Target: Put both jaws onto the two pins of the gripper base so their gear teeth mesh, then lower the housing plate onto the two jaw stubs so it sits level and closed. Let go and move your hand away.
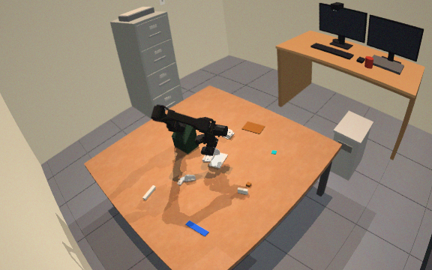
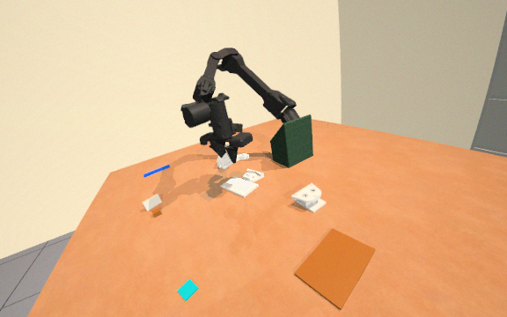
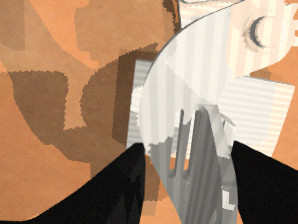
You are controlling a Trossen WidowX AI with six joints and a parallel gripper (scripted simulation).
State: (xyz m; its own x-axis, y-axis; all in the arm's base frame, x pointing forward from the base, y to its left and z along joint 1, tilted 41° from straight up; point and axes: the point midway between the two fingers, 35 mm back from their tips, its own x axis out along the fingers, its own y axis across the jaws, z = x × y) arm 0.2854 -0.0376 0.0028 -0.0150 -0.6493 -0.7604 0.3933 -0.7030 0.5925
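My gripper (image 1: 208, 152) (image 2: 230, 159) (image 3: 185, 152) is shut on a white jaw (image 2: 224, 162) (image 3: 175, 85). In the wrist view the jaw's round hole and gear teeth are at the upper right, and its slotted part lies between the fingers. The white gripper base (image 1: 219, 161) (image 2: 239, 187) (image 3: 257, 107) lies flat, below and partly behind the held jaw; its pins cannot be made out clearly. The other white jaw (image 1: 189, 178) (image 2: 244, 157) lies on the table. A white part with two holes (image 1: 229, 133) (image 2: 308, 196), apparently the housing plate, rests apart from the base.
A dark green block (image 1: 185, 139) (image 2: 295, 143) stands by the arm's mount. Also on the table are a brown plate (image 1: 253, 127) (image 2: 336, 268), cyan square (image 1: 274, 152) (image 2: 187, 290), blue strip (image 1: 197, 228) (image 2: 157, 171), white bar (image 1: 149, 193), small white block (image 1: 242, 191) (image 2: 152, 202) and orange cube (image 1: 248, 184).
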